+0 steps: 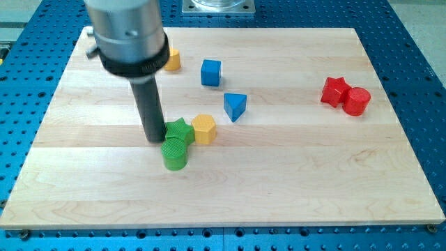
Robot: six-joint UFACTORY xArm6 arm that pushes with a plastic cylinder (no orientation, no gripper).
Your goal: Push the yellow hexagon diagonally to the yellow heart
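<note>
The yellow hexagon lies near the board's middle, touching the right side of a green star. A green cylinder sits just below the star. The yellow heart is at the upper left, partly hidden behind the arm's grey housing. My tip rests on the board just left of the green star and green cylinder, with the star between it and the hexagon.
A blue cube and a blue triangle lie above and right of the hexagon. A red star and a red cylinder sit together at the right. The wooden board is ringed by a blue perforated table.
</note>
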